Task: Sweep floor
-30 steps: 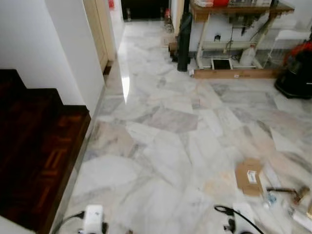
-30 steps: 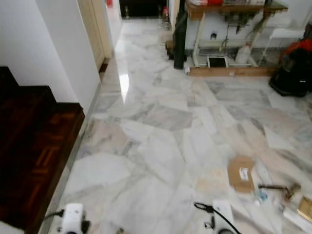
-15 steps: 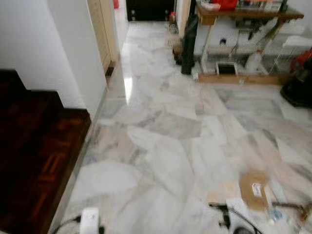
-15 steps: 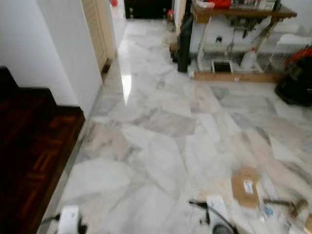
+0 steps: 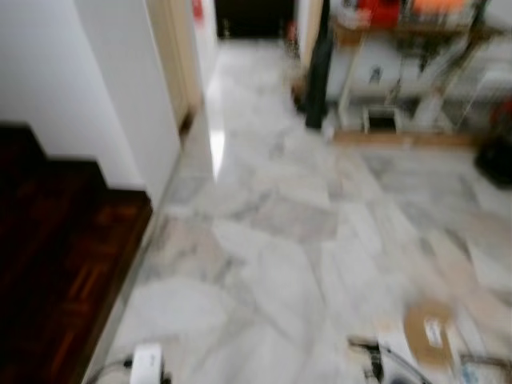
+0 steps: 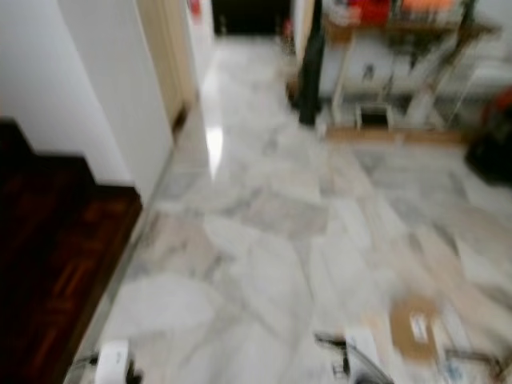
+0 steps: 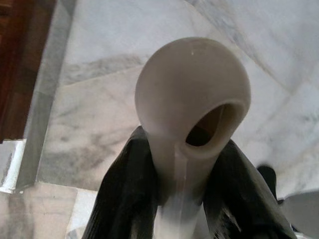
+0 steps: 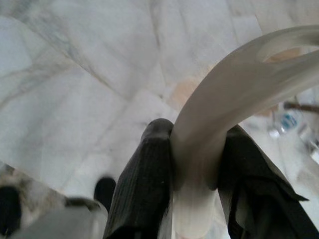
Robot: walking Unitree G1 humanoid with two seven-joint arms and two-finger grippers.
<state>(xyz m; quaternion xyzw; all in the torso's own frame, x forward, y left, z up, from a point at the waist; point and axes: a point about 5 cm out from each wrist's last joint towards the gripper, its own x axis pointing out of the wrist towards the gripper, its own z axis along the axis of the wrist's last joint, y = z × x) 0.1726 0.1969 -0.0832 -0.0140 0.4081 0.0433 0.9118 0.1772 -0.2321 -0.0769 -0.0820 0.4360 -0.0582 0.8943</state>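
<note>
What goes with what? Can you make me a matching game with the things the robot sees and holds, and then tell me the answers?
Things:
1. cardboard piece
2. wooden step
3. left gripper
4. right gripper

Matches:
A. shut on a curved pale handle
B. dark brown, on the robot's left
C. flat on the marble floor, to the robot's right
D. shut on a rounded pale handle end

Pairs: 1-C, 2-B, 3-D, 4-A

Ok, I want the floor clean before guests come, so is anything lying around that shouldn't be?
Yes: a flat piece of cardboard with a white label lies on the marble floor at the robot's right, with small blurred litter beside it.
</note>
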